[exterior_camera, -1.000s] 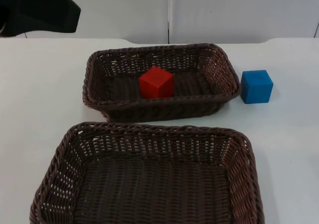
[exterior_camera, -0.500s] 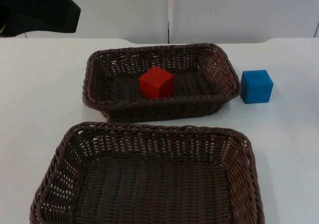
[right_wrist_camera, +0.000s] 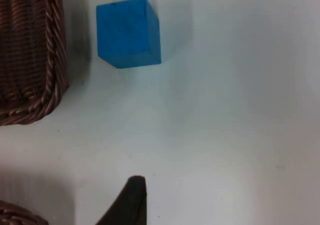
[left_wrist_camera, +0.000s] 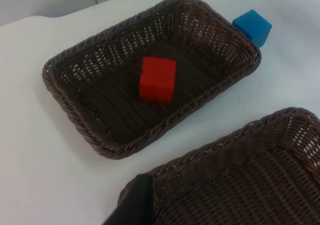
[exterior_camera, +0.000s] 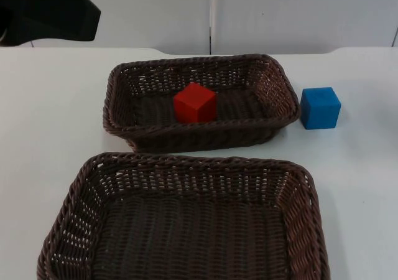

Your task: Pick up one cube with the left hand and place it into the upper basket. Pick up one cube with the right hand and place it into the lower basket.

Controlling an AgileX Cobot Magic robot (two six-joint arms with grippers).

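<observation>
A red cube (exterior_camera: 194, 102) lies inside the upper brown wicker basket (exterior_camera: 118, 84), near its front wall; the left wrist view has the same red cube (left_wrist_camera: 158, 79) in that basket (left_wrist_camera: 65, 92). A blue cube (exterior_camera: 320, 107) stands on the white table just right of the upper basket, and the right wrist view looks down on this blue cube (right_wrist_camera: 128, 32). The lower basket (exterior_camera: 81, 186) holds nothing. My left arm (exterior_camera: 50, 9) waits high at the back left, its gripper (left_wrist_camera: 131, 207) above the lower basket's corner. My right gripper (right_wrist_camera: 129, 200) hovers over bare table, short of the blue cube.
The grey partition wall (exterior_camera: 280, 12) closes the table at the back. White table (exterior_camera: 50, 118) stretches left of both baskets and right of the blue cube. The upper basket's corner (right_wrist_camera: 35, 60) lies close beside the blue cube.
</observation>
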